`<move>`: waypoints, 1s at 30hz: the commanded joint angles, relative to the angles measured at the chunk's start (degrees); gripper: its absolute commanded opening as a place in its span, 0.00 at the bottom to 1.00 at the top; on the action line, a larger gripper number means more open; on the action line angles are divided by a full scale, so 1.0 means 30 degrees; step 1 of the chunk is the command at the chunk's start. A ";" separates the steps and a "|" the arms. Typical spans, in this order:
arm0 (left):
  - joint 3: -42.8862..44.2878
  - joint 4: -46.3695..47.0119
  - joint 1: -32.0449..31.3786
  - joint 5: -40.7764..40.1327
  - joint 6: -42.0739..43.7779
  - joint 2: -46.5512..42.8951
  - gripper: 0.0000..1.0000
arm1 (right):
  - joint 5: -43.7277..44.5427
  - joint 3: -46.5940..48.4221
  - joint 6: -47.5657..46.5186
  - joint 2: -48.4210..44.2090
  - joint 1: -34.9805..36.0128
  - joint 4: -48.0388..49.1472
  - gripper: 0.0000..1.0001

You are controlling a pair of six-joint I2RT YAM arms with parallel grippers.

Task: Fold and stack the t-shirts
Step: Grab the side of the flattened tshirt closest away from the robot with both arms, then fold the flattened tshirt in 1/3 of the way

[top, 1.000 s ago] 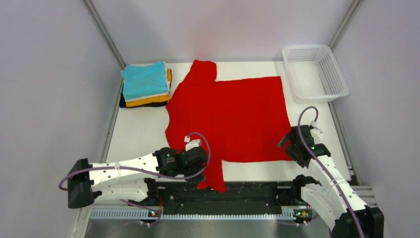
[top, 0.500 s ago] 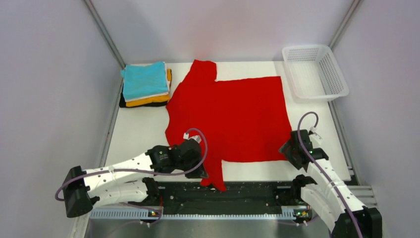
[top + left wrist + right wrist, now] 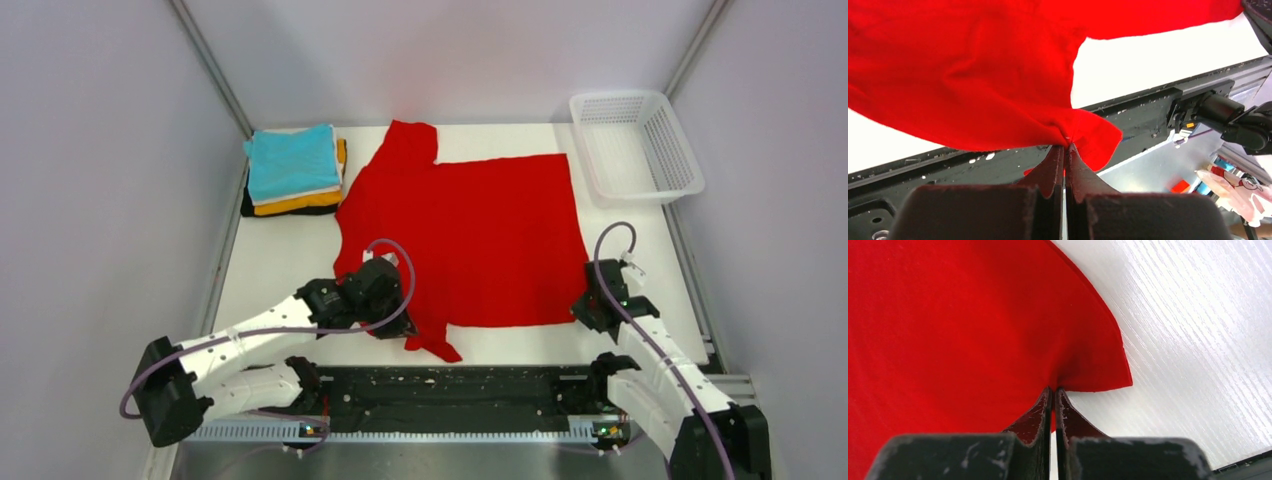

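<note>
Pinching red t-shirt [image 3: 470, 235] near edge: left gripper [image 3: 1066, 146] is nipping sleeve, right gripper [image 3: 1053, 389] hem corner. White table [image 3: 280, 265] is showing around it.

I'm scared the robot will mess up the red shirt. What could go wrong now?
The left gripper and right gripper each pinch just a thin edge of the red t-shirt, so the cloth might slip out when lifted. The pinched sleeve is close to the black rail and could snag there.
</note>
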 commanded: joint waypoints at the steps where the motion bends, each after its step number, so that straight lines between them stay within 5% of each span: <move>1: 0.1791 0.0675 0.0891 -0.0266 0.1486 0.0997 0.00 | -0.0205 0.1555 -0.1597 0.0787 -0.0141 0.0865 0.00; 11: 0.3230 0.1818 0.5769 0.0239 0.1865 0.1811 0.00 | -0.0982 0.5022 -0.4250 0.4140 -0.0138 0.1705 0.00; 22: 0.7066 0.1599 0.7703 -0.1417 0.3905 0.4406 0.00 | -0.0220 0.8609 -0.6512 0.6861 -0.0168 0.2498 0.00; 30: 0.9051 0.1884 1.0140 -0.0193 0.6344 0.6319 0.00 | -0.0593 1.1096 -0.6818 0.9592 -0.0166 0.2606 0.00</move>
